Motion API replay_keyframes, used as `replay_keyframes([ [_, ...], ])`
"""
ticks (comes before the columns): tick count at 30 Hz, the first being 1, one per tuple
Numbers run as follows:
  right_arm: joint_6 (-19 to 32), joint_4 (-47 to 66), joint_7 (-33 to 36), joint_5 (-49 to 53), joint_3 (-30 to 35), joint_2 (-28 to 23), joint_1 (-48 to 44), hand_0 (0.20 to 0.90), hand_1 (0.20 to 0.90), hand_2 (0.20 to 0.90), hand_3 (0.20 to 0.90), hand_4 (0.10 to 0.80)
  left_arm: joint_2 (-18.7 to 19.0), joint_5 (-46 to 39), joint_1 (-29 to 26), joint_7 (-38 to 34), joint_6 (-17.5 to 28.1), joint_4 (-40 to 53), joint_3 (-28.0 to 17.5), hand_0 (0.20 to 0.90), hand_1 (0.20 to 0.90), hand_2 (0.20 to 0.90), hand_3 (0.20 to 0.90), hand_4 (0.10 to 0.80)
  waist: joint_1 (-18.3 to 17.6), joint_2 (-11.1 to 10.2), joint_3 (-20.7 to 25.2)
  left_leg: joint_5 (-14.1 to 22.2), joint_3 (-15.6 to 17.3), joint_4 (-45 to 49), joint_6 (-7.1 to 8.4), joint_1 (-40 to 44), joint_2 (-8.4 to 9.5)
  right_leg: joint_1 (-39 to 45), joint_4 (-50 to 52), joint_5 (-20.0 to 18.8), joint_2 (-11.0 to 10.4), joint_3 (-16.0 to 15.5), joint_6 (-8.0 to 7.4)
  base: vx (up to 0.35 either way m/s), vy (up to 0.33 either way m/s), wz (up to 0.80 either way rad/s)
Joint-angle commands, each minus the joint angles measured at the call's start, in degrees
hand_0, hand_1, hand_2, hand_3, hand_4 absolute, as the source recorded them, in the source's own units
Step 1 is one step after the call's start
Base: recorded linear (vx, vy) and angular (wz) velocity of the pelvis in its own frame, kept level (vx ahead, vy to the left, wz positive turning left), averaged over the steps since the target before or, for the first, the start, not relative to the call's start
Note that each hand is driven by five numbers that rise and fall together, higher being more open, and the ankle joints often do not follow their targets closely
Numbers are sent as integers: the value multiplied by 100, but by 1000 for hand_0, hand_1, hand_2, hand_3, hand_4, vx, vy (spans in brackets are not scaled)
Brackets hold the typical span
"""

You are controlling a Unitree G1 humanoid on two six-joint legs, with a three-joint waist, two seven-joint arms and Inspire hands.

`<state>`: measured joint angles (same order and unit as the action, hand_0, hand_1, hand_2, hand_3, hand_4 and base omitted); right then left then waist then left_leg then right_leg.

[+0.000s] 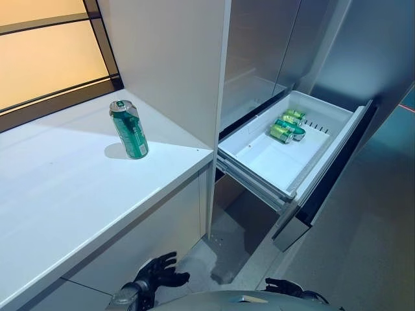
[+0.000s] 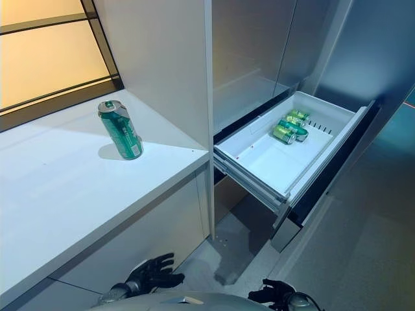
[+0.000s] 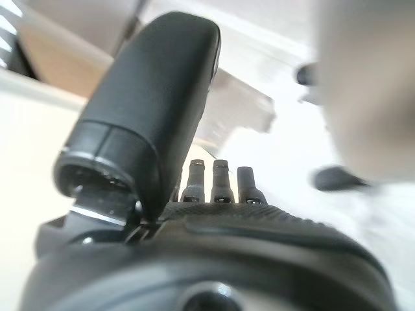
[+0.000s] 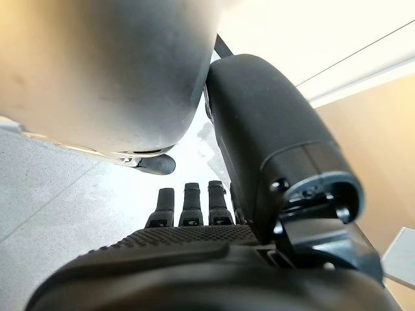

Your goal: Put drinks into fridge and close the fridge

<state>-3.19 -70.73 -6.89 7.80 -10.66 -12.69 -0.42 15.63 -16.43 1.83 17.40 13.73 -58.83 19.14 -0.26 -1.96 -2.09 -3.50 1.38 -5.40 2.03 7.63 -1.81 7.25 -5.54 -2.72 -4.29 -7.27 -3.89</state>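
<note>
A green can [image 1: 130,129] stands upright on the white counter [image 1: 58,188], near its back right part. The fridge's white drawer [image 1: 272,162] is pulled out to the right of the counter, with green cans [image 1: 286,126] lying at its far end. My left hand [image 1: 157,273] hangs low below the counter's front edge, fingers relaxed and empty; it also shows in the left wrist view [image 3: 214,188]. My right hand [image 1: 285,287] hangs low under the drawer's front, fingers relaxed and empty; it also shows in the right wrist view [image 4: 194,201].
A tall white cabinet panel [image 1: 175,58] stands between the counter and the fridge. The fridge's grey doors [image 1: 259,52] rise above the drawer. A window [image 1: 45,52] runs along the back of the counter. Grey floor [image 1: 363,246] lies to the right of the drawer.
</note>
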Motion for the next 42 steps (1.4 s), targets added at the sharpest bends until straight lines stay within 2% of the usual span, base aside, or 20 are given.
replay_keyframes([
  [1,-115,-23,-133,-173,-338,-392,-270,900,900,900,900,800,75,515,-763,352,774,797,479,900,900,900,900,800,3,115,-340,730,62,40,-155,86,234,21,272,460,252,-78,-106,0,0,0],
  [5,-129,64,-196,-182,-450,-486,-292,900,900,900,900,800,396,956,-974,227,1076,1629,1014,900,900,900,900,800,-55,132,-366,740,74,40,-163,87,226,0,283,450,257,-33,-131,0,0,0],
  [9,-189,122,-214,-176,-500,-534,-311,900,900,900,900,800,680,810,-1271,124,959,2525,1234,900,900,900,900,800,-80,149,-362,737,72,40,-170,76,223,1,261,441,250,-26,-137,0,0,0],
  [10,-209,132,-216,-178,-510,-547,-318,900,900,900,900,800,739,835,-1366,33,2134,2744,1270,900,900,900,900,800,-87,155,-369,733,72,40,-175,78,224,5,261,439,247,-25,-137,0,0,0],
  [11,-158,92,-201,-181,-498,-516,-311,900,900,900,900,800,864,607,-1441,68,1067,3060,1420,900,900,900,900,800,-69,139,-357,741,89,40,-187,49,226,-16,251,442,246,-23,-123,0,0,0],
  [12,-143,111,-186,-184,-492,-513,-303,900,900,900,900,800,915,912,-1396,-97,1251,3188,1395,900,900,900,900,800,-62,147,-362,732,76,40,-183,23,222,-40,255,447,256,-11,-118,-48,-1,1],
  [14,-153,264,-142,-197,-453,-557,-225,900,900,900,900,800,1204,972,-1284,3,1550,3737,1287,900,900,900,900,800,-53,183,-418,711,56,40,-178,-10,228,-53,249,445,242,-41,-120,-70,39,0],
  [15,-172,355,-116,-228,-407,-570,-177,900,900,900,900,800,1340,939,-1254,95,1560,4077,1206,900,900,900,900,800,-51,203,-443,708,37,40,-181,-16,238,-50,242,444,235,-50,-116,-62,58,-3],
  [19,-138,498,9,-241,-322,-564,-5,900,900,900,900,800,1852,664,-1239,524,1104,5559,880,900,900,900,900,800,-13,268,-468,697,-55,40,-197,-41,271,-23,206,443,221,-85,-118,-22,27,2],
  [23,-45,510,129,-237,-315,-493,143,900,900,900,900,800,2103,324,-1341,808,769,6607,693,900,900,900,900,800,10,292,-428,703,-125,40,-193,-48,278,26,154,443,207,-135,-134,2,-2,1],
  [30,109,459,245,-194,-405,-404,270,900,900,900,900,800,2235,-377,-1769,919,604,7482,581,900,900,900,900,800,9,290,-348,697,-215,40,-185,-82,287,23,129,437,208,-137,-137,-1,-14,9],
  [34,176,422,279,-130,-473,-384,280,900,900,900,900,800,2228,-889,-2018,796,666,7761,428,900,900,900,900,800,27,272,-316,697,-263,40,-187,-97,301,21,115,434,212,-123,-122,-3,-9,3],
  [39,191,394,322,-67,-531,-340,288,900,900,900,900,800,2122,-993,-2167,364,841,7925,100,900,900,900,900,800,69,244,-280,689,-299,40,-178,-111,306,24,107,434,224,-101,-88,0,-4,1],
  [42,223,325,349,-5,-553,-298,304,900,900,900,900,800,2071,-958,-2194,-178,1045,7914,-297,900,900,900,900,800,110,213,-250,694,-334,40,-179,-101,314,44,100,447,236,-97,-68,6,-6,1],
])
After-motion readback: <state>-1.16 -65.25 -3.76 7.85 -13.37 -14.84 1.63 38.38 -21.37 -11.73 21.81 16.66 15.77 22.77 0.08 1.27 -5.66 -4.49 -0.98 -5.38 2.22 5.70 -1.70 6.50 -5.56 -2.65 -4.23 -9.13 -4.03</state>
